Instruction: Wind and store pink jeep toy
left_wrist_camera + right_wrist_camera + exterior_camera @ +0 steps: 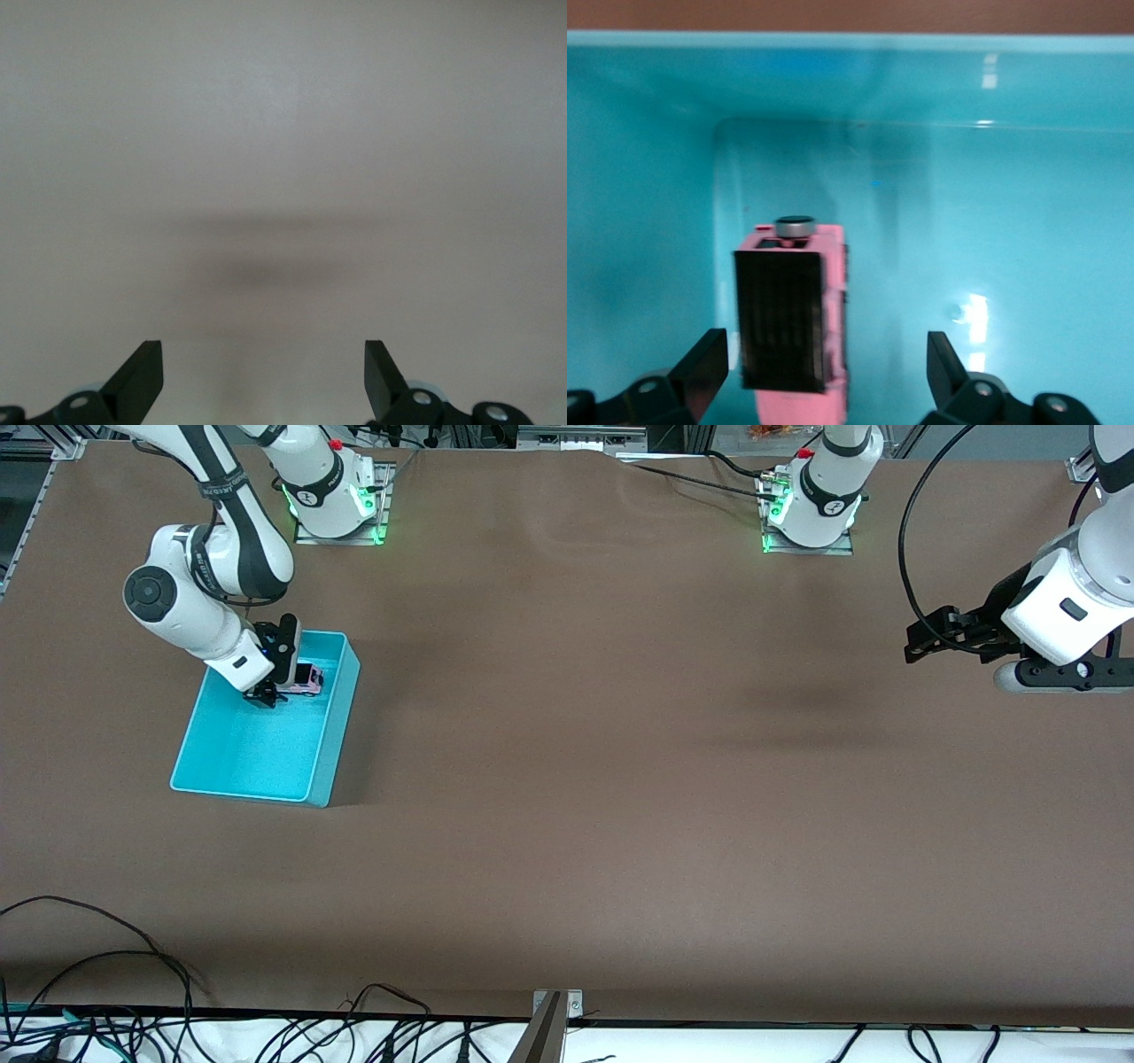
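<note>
Fingers (700, 363) of the right gripper (824, 376) stand spread wide, with the pink jeep toy (799, 323) between them and clear space on either side, so nothing is pinched; the toy appears to have been let go. It lies inside the cyan bin (332, 731), near the bin's end that is farther from the front camera, at the right arm's end of the table, and seems to rest on the bin floor. As a judgement, the toy should handle as a light, stiff plastic piece with smooth, rather slippery sides and small wheels that let it roll; the best hold would be across the flat flanks of its body, below the black roof panel (782, 319), keeping off the wheels and the small round knob (795, 227) at one end. With the toy in the bin, storing looks done or all but done. Over at the left arm's end of the table, the left gripper (263, 381) waits above bare brown tabletop (620, 779), its fingers also spread apart and touching nothing.
</note>
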Robot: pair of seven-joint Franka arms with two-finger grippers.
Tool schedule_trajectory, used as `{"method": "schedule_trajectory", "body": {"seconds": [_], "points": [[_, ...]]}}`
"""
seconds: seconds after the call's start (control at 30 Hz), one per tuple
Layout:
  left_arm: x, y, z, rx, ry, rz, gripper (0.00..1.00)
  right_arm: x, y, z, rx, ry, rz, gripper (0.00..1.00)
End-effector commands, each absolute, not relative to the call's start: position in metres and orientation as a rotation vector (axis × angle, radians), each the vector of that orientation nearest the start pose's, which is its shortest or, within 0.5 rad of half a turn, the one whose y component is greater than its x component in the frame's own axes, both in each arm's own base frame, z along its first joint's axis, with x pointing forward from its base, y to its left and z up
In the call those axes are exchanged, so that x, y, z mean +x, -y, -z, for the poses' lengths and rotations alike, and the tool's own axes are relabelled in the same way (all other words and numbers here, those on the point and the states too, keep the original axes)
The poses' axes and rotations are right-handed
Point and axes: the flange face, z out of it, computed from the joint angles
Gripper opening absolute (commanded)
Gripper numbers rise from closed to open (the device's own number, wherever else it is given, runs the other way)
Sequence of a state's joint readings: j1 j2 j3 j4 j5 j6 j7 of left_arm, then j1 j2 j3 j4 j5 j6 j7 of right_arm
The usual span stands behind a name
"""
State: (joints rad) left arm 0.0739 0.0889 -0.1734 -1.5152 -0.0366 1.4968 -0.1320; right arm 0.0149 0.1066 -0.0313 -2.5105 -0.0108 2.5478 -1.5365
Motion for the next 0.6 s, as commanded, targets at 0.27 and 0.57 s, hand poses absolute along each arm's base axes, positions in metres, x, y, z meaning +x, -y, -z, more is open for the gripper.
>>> {"method": "schedule_trajectory", "body": {"seconds": [0.27, 0.57], "points": [[0.573, 0.05, -0.601, -3.193, -0.018, -0.179, 1.0, 0.539, 0.005, -0.364, -2.497, 1.881, 0.095, 1.0], [0.573, 0.052, -0.601, -3.194, -0.025, -0.18, 1.0, 0.571, -0.002, -0.46, -2.806, 1.316, 0.071, 1.0]]}}
